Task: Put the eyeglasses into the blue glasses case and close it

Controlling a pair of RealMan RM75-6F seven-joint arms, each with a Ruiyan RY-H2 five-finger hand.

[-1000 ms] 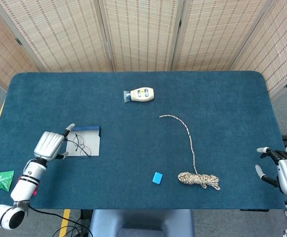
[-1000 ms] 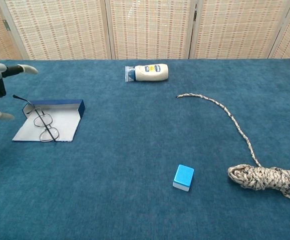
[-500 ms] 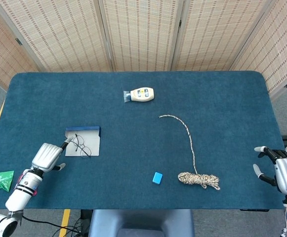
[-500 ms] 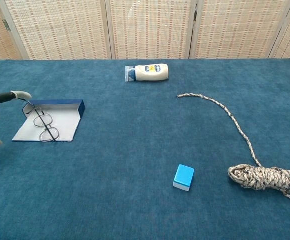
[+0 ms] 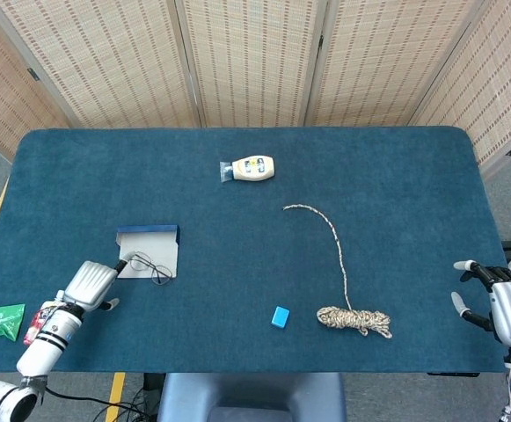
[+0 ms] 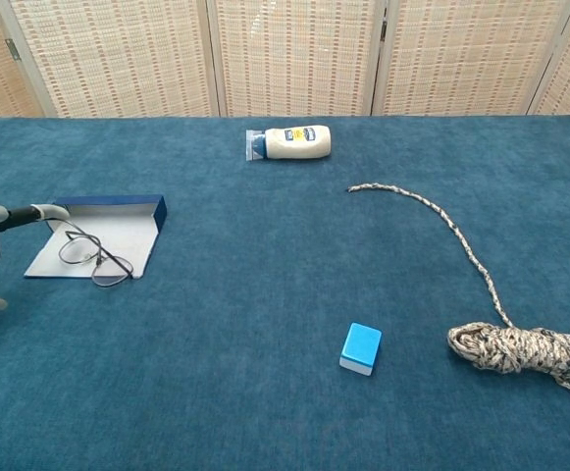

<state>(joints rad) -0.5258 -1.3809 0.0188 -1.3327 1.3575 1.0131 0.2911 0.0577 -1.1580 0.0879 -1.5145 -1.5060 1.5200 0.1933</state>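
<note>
eyeglasses [image 5: 152, 267] lie in the open blue glasses case [image 5: 149, 251], just beside the released left robot hand [image 5: 89, 283].

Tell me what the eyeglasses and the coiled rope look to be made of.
Eyeglasses: thin dark wire frame, likely metal, with clear lenses showing the case lining through them. Rope: braided fibre, matte, beige flecked with dark strands; cotton or synthetic cannot be told.

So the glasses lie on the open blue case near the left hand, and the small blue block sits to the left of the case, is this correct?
Not quite. The small blue block sits to the right of the open blue case, near the coiled rope, as the head view shows. The rest holds: the glasses lie on the case, near the left hand.
</note>
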